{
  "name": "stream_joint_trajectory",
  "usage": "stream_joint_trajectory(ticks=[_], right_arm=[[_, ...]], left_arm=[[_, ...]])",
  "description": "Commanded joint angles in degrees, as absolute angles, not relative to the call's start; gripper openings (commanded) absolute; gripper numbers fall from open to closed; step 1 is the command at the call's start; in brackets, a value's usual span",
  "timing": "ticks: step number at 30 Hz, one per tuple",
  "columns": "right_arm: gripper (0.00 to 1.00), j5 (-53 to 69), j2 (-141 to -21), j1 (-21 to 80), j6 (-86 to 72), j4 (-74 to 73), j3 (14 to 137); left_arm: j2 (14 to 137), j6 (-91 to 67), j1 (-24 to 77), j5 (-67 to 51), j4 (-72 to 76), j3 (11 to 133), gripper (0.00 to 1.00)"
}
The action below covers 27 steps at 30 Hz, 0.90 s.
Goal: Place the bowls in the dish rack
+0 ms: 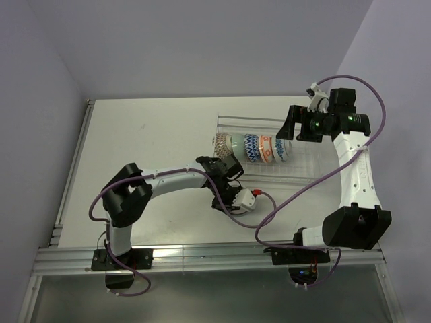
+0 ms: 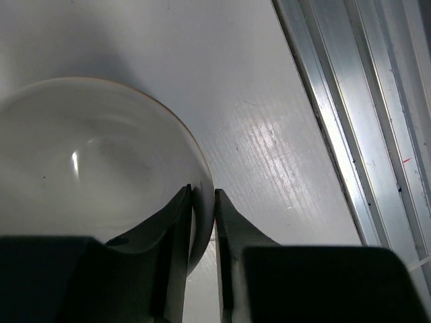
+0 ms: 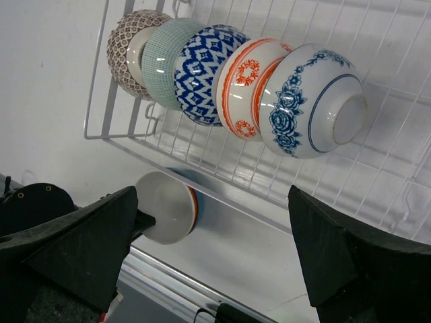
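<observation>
The white tabletop carries the dish rack out from the arms' bases and towards the right. Its long side runs left to right. Five bowls stand on edge in it, packed in a row from its left end, so the free wires lie to the right, past the blue-flowered bowl. The right hand hovers over that part of the rack, fingers spread wide and holding nothing. The left hand is just in front of the rack's near side, pinched narrow on the rim of a white bowl, one finger inside and one outside. Whether that bowl is clear of the tabletop I cannot tell. From this hand the open slots lie farther out and to the right, so the left arm seems placed to pass it to the right hand.
</observation>
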<state>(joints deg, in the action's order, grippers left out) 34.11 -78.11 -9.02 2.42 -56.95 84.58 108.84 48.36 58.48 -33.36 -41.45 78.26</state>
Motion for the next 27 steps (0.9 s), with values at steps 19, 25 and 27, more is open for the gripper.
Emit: stream_joint_trajectory(ticks=[19, 25, 27], right_arm=[[1.00, 35.68, -76.20, -9.49, 1.58, -55.46, 84.20], [1.00, 39.63, -77.17, -12.12, -1.57, -54.32, 85.60], [1.00, 42.62, -77.52, -13.62, -2.72, -54.05, 86.74]], left_arm=[[100.64, 41.40, 58.71, -36.83, -43.42, 81.56, 0.00], [93.88, 33.76, 58.71, -37.70, -37.71, 82.00, 0.00], [91.33, 30.00, 58.71, -37.79, -35.18, 82.70, 0.00]])
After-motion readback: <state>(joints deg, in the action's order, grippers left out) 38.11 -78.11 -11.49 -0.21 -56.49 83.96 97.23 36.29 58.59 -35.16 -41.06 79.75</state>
